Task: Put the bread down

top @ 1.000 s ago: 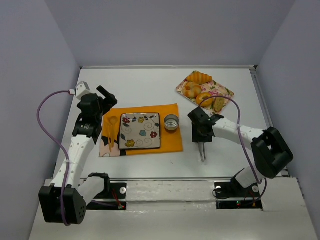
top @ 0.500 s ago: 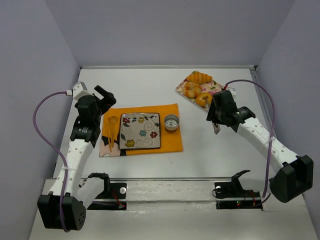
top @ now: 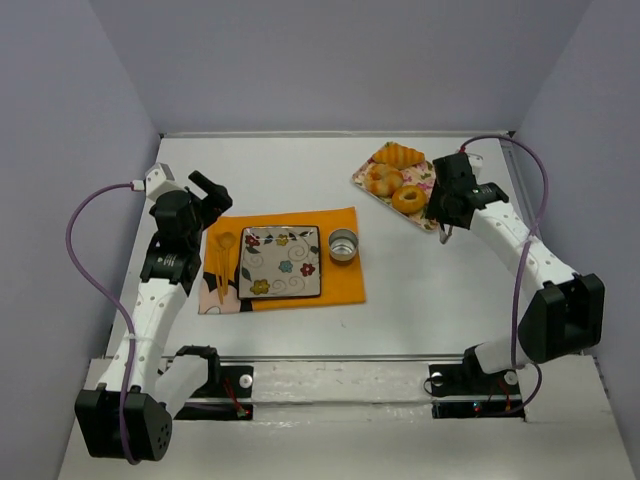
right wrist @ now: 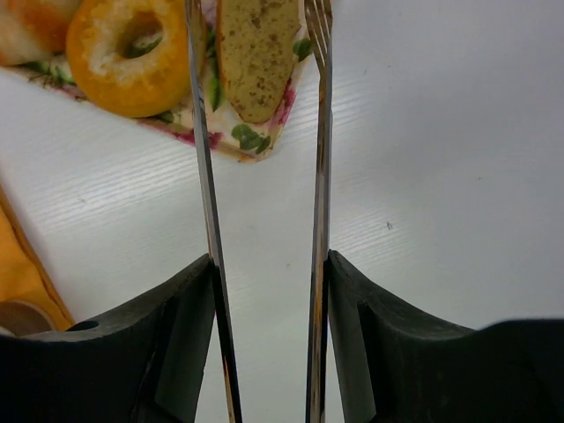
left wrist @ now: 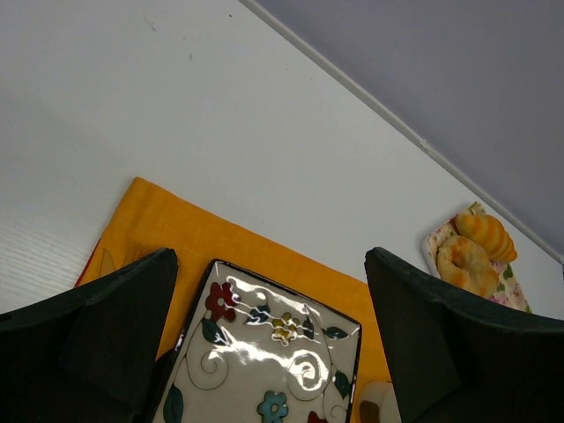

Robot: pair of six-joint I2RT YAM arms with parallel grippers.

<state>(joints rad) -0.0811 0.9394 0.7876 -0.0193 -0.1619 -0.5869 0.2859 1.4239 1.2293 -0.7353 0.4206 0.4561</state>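
Several breads lie on a floral tray at the back right: a croissant, a ring-shaped bun and a brown slice of bread. My right gripper hangs over the tray's near corner, holding metal tongs. The two blades stay apart, and their tips straddle the slice without squeezing it. At the left, an empty flowered plate rests on an orange mat. My left gripper hovers open above the mat's back left corner, holding nothing.
A small metal cup stands on the mat right of the plate. Yellow cutlery lies on the mat's left side. Walls close in the table at the back and on both sides.
My right arm has swung from the middle of the table out to the bread tray at the back right, carrying the tongs. The left arm has barely moved.
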